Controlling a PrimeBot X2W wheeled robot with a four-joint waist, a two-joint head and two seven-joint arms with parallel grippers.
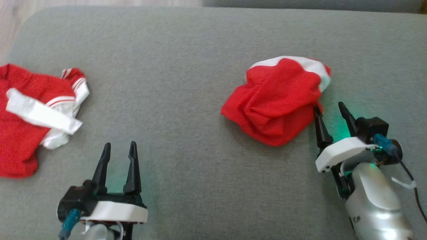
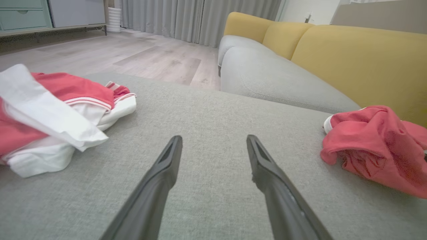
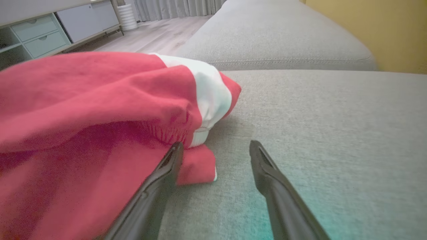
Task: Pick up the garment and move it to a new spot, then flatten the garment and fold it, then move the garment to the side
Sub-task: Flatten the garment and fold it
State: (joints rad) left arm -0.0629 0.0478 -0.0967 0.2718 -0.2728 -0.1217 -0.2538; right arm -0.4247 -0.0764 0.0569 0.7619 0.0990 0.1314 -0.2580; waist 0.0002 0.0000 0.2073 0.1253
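The right claw [image 1: 328,107] sits low at the near right edge of a crumpled red and white garment [image 1: 277,100], spread and pinching nothing. It seems placed there to take that edge for the pick-up, which has not yet begun.

Everything lies on a wide grey cushion [image 1: 200,50], a soft flat surface well suited to spreading cloth. In the left wrist view a yellow sofa back [image 2: 350,56] rises beyond it on the far right.

A second garment [image 1: 26,133], also red with white bands, lies loosely heaped at the far left edge of the cushion, well apart from the first. It looks set aside and probably not the one being worked on.

The left claw [image 1: 120,145] hovers near the front, left of centre, between the two garments, spread and empty. It likely waits there so it can help with flattening.

In the right wrist view one finger [image 3: 166,173] touches the red cloth just beside a small folded corner, while the other is over bare cushion.
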